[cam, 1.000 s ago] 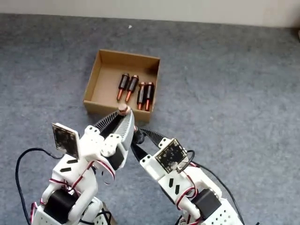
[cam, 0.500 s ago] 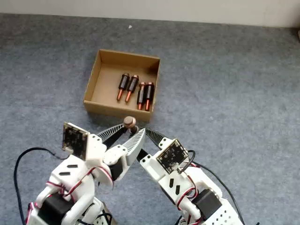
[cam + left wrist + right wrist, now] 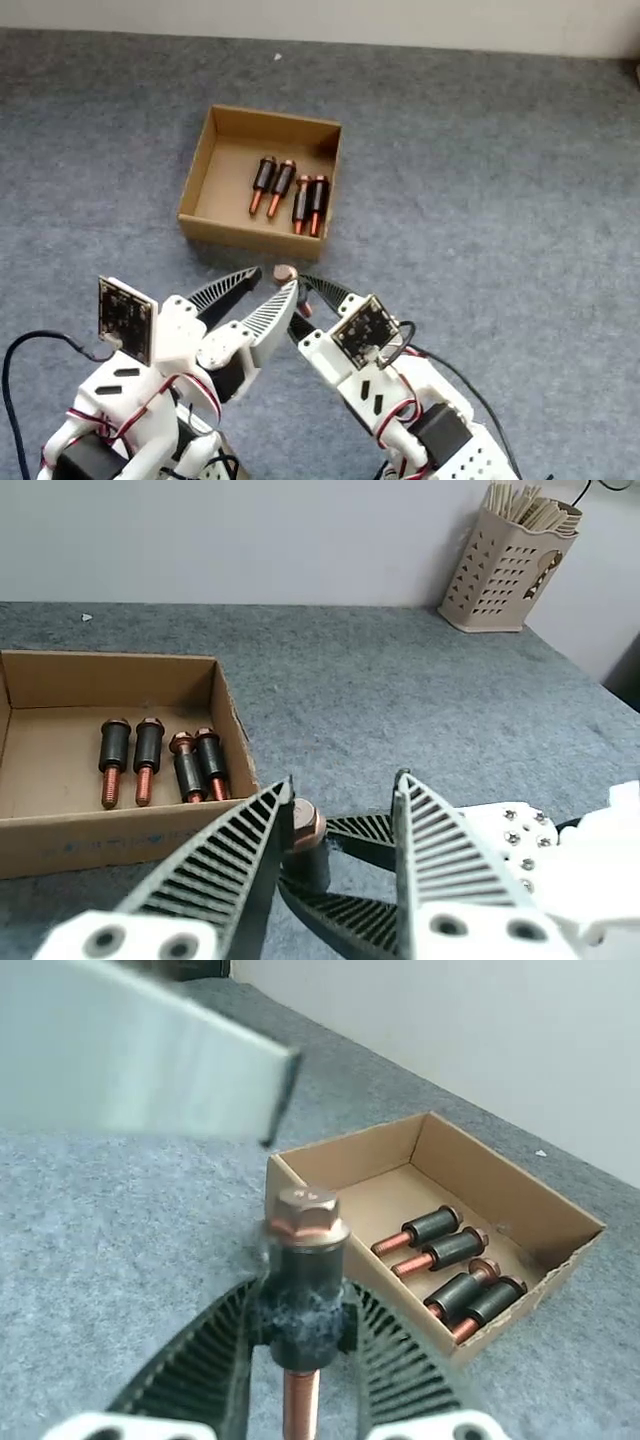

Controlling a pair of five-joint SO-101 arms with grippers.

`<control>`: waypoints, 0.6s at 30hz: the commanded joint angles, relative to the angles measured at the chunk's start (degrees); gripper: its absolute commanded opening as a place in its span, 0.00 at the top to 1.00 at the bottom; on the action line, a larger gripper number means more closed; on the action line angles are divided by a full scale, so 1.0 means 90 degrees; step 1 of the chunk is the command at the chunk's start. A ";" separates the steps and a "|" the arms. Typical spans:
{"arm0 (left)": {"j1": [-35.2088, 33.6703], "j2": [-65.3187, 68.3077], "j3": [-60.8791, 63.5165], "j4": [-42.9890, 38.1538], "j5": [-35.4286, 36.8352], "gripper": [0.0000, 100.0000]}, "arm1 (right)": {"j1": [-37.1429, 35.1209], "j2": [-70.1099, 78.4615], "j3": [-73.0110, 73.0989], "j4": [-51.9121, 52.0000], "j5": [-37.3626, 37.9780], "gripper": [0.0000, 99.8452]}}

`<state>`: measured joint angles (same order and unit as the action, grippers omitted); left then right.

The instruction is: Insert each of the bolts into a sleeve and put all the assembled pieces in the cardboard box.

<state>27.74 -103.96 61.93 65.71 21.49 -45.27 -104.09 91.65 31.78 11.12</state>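
Note:
A copper bolt [image 3: 285, 272] stands upright in a black sleeve [image 3: 300, 1305], head up. My right gripper [image 3: 297, 298] is shut on the sleeve, just in front of the cardboard box [image 3: 258, 237]. In the right wrist view, the right gripper [image 3: 300, 1305] pinches the sleeve between its black fingers, with the bolt's shank sticking out below. My left gripper [image 3: 275, 280] is open, and its white fingers straddle the bolt head without touching it. The left gripper [image 3: 343, 785] shows the bolt [image 3: 305, 825] near one fingertip. Several assembled pieces [image 3: 290, 190] lie side by side in the box.
The table is covered in grey carpet [image 3: 480, 200], with open room right of the box. A beige perforated holder [image 3: 505, 565] full of sticks stands far off by the wall. Both arm bases crowd the near edge.
My left gripper carried the bolt back from the box's front wall onto the sleeve, then opened and drew back toward its base. The right gripper stayed put, holding the sleeve.

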 commanded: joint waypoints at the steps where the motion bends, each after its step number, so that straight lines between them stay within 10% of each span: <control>1: -0.0777 -0.0005 -0.0415 0.0010 -0.0029 0.82 | 0.0200 -0.0112 -0.0151 -0.0181 -0.0029 1.00; 6: -0.2291 -0.0005 -0.0357 0.0078 -0.0029 0.82 | 0.1538 -0.0093 -0.0337 -0.0151 -0.1455 1.00; 18: -0.3512 -0.0005 0.1851 0.0371 -0.0039 0.99 | 0.1744 0.2017 -0.1939 -0.0151 -0.1543 1.00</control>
<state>-1.98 -103.87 73.54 69.14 21.58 -30.33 -95.21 83.30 31.78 -2.07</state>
